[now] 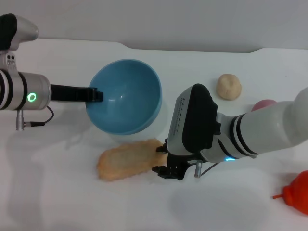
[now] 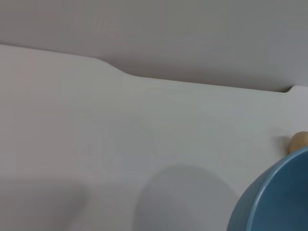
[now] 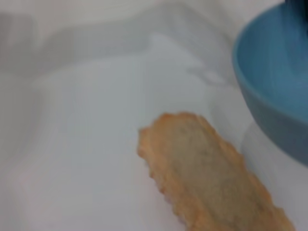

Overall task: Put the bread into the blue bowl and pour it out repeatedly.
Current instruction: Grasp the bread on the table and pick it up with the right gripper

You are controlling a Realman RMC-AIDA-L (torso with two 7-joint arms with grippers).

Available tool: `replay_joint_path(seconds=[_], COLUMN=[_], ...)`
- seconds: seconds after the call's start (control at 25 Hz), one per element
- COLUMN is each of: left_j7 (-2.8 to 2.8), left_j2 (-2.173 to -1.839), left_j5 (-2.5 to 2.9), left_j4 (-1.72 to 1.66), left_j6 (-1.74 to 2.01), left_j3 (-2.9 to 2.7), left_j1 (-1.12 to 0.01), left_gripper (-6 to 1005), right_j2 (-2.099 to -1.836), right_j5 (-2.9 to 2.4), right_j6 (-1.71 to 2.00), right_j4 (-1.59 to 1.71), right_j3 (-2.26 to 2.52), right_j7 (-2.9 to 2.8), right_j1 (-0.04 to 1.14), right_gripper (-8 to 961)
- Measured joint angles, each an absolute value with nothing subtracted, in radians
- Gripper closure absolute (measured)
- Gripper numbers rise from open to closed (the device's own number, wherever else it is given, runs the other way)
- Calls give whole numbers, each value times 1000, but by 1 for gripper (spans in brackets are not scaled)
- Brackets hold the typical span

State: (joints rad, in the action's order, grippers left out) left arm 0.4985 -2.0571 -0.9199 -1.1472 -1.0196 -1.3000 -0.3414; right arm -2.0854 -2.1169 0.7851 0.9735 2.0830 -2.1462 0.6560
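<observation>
The blue bowl [image 1: 127, 96] is tilted, its opening turned toward me, and nothing lies inside it. My left gripper [image 1: 94, 95] is shut on its left rim. The bread [image 1: 127, 159] lies flat on the white table just in front of the bowl, plain tan side up. At the loaf's right end is my right gripper [image 1: 162, 160], open, one finger on either side of the tip. In the right wrist view the bread [image 3: 207, 173] lies close by, beside the bowl [image 3: 274, 72]. The left wrist view catches only an edge of the bowl [image 2: 274, 197].
A small round tan ball [image 1: 228, 86] sits behind my right arm. A pink ball [image 1: 263, 104] is partly hidden by that arm. A red-orange object [image 1: 296, 192] lies at the front right edge. The table's back edge meets a grey wall.
</observation>
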Motion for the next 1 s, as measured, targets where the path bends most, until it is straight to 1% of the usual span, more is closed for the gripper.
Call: replay_joint_path(seconds=[0.52, 0.72, 0.88, 1.0], left_j7=[499, 499, 499, 499], left_j2=[-2057, -2057, -2057, -2057], left_j5=[-919, -921, -924, -920], left_j4=[-1134, -1134, -1134, -1134], left_j6=[-1019, -1018, -1018, -1018], left_j3=[-1299, -1297, -1293, -1294], left_j1=[-363, -362, -362, -365], left_gripper=[1001, 1000, 1000, 1000], right_j2=[-2088, -2088, -2084, -2081], right_j5=[-2112, -2111, -2110, -2109], right_j6=[589, 574, 583, 587], right_j4=[911, 902, 902, 939], right_j3=[2169, 2168, 2167, 2156], right_j7=[-2162, -2162, -2163, -2163], right_j1=[664, 662, 658, 629], right_gripper=[529, 542, 588, 622])
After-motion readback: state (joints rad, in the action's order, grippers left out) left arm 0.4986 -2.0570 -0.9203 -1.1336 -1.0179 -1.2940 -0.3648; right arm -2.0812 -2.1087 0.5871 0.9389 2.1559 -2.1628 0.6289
